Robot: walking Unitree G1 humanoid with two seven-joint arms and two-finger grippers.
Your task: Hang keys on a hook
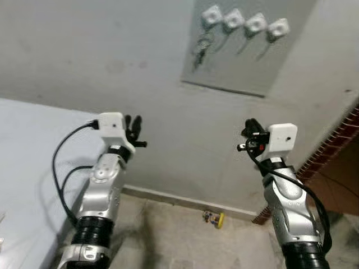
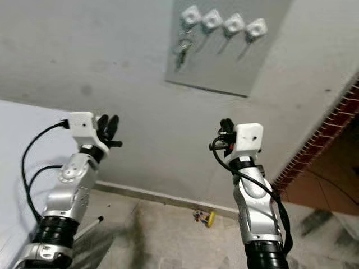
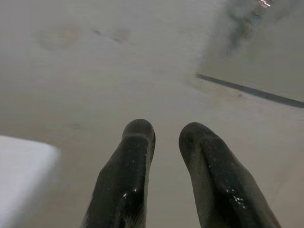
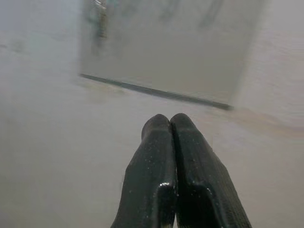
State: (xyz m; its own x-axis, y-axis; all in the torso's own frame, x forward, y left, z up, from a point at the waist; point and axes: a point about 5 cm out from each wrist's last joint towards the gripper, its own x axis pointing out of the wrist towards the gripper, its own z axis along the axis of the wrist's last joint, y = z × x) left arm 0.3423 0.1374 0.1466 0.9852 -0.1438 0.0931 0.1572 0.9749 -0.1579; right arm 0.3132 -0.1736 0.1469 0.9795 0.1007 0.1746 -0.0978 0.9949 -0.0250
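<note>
Keys (image 1: 201, 47) hang from the leftmost hook (image 1: 212, 14) of four on the grey wall panel (image 1: 241, 61). Left gripper (image 3: 164, 137) is raised below-left of the panel, fingers slightly apart, empty. Right gripper (image 4: 169, 124) is below-right of the panel, fingers pressed together, empty. A small yellow item (image 1: 214, 218) lies on the floor under the panel.

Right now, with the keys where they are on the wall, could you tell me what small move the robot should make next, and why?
Probably lower both arms and back away. The keys already hang from the leftmost hook on the grey board. The left pincer is open and empty; the right pincer is shut on nothing, and both are below the board, so nothing seems left to carry.
</note>
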